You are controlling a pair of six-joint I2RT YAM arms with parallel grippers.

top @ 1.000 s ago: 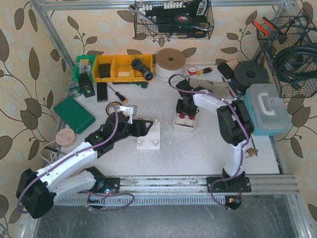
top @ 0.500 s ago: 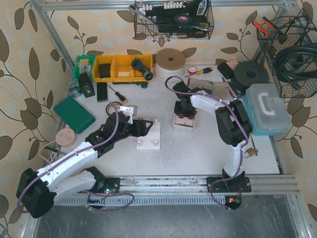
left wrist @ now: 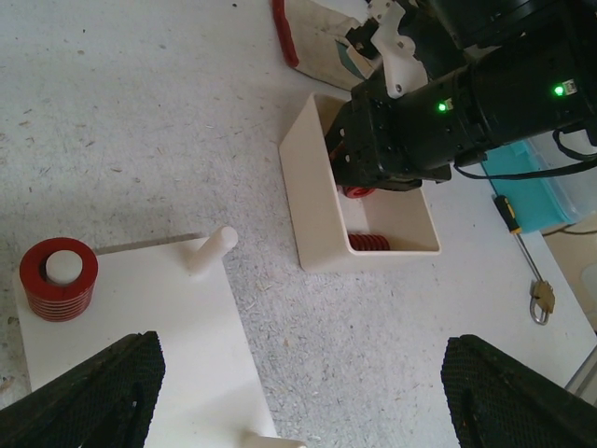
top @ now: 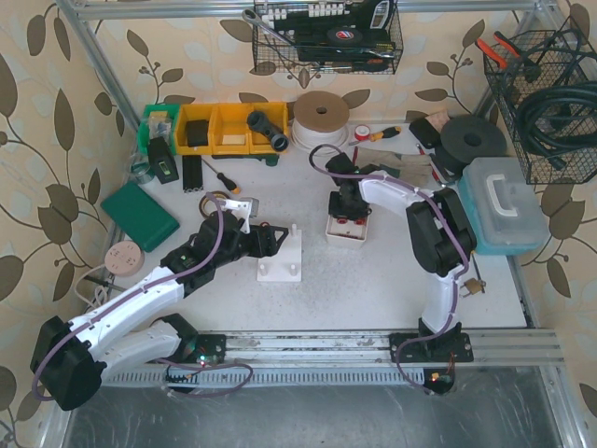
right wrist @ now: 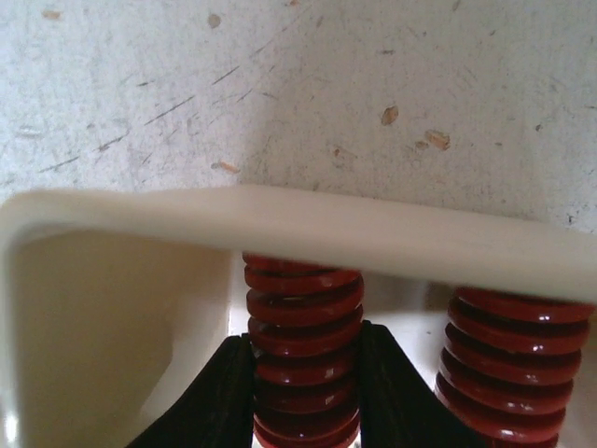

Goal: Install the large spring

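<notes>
1. Looking thru the R wrist cam, I saw the R gripper (right wrist: pixel 303 378) closed on a red spring (right wrist: pixel 303 313). One black finger (right wrist: pixel 210 401) sat on each side, both pressed vs the coils, w/ the spring on its side btwn them.
2. That spring lay inside the cream tray (right wrist: pixel 280 229), just behind the tray wall nearest the cam. The wall's rounded rim hid the end coils.
3. A second spring (right wrist: pixel 511 359) lay just beside it on the right of that view, also on its side and apart from the fingers.
4. On the top cam the tray lay mid-table, to the right of the white base plate (top: pixel 280 269) and near it but not touching.
5. The L gripper (left wrist: pixel 303 373) was wide open and held nothing. It hung over the base plate's edge, well apart from the tray.
6. Materials:
   - The springs were glossy red, w/ thick round coils stacked close.
   - The tray was smooth cream plastic, thin-walled, rectangular and open on top.
   - The table (left wrist: pixel 140 112) was white, gritty and scratched, w/ small specks of debris.
7. The base plate was flat and white w/ round pegs. One peg carried a seated spring (left wrist: pixel 58 280), also red, w/ the peg tip showing thru its centre. The bare peg (left wrist: pixel 213 250) next to it was white and round-topped.
</notes>
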